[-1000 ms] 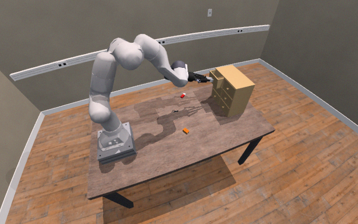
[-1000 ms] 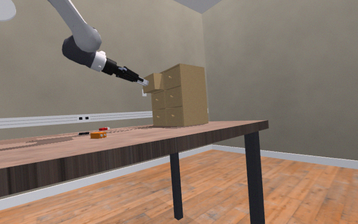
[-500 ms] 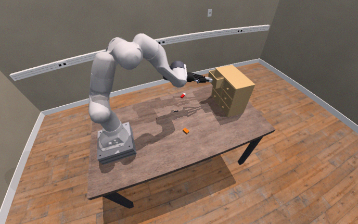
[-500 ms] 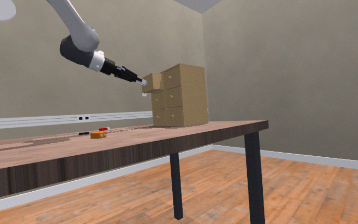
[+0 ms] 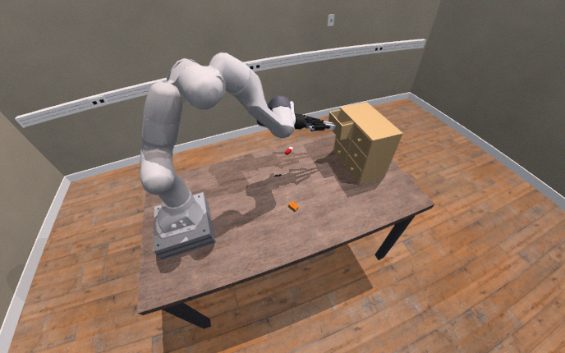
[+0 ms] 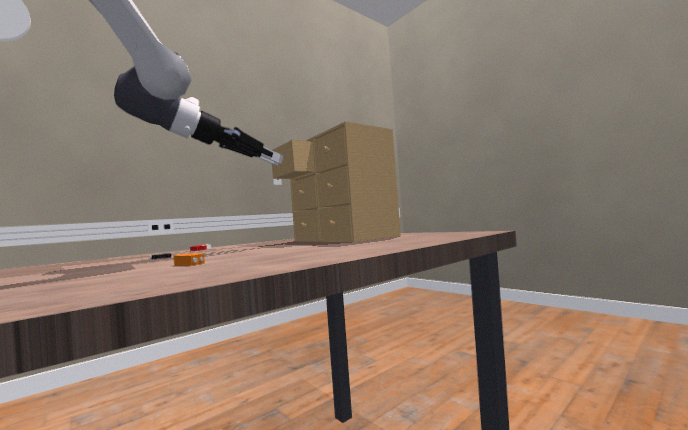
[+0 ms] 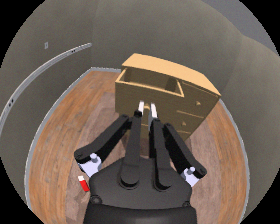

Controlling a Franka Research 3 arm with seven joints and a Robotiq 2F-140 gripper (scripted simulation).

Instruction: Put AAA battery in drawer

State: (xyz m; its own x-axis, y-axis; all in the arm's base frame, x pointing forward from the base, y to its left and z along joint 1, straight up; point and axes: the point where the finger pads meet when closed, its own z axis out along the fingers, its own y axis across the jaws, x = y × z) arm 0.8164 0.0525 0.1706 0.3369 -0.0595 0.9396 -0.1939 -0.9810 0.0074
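Note:
The wooden chest (image 5: pixel 365 142) stands upright at the table's far right end, with its drawers in two columns. Its top-row left drawer (image 5: pixel 341 122) is pulled partly out and looks empty in the wrist view (image 7: pixel 149 90). My gripper (image 5: pixel 331 126) is at that drawer's front, shut on its small knob; in the exterior view (image 6: pixel 277 157) the fingertips meet the drawer face (image 6: pixel 293 158). The AAA battery (image 5: pixel 277 175), a small dark cylinder, lies on the table's middle, well away from the gripper; it also shows in the exterior view (image 6: pixel 160 256).
A small red object (image 5: pixel 288 150) lies on the table behind the battery, nearer the back edge. An orange block (image 5: pixel 293 206) lies nearer the front edge. The other drawers of the chest are shut. My arm's base (image 5: pixel 182 226) stands at the table's left end.

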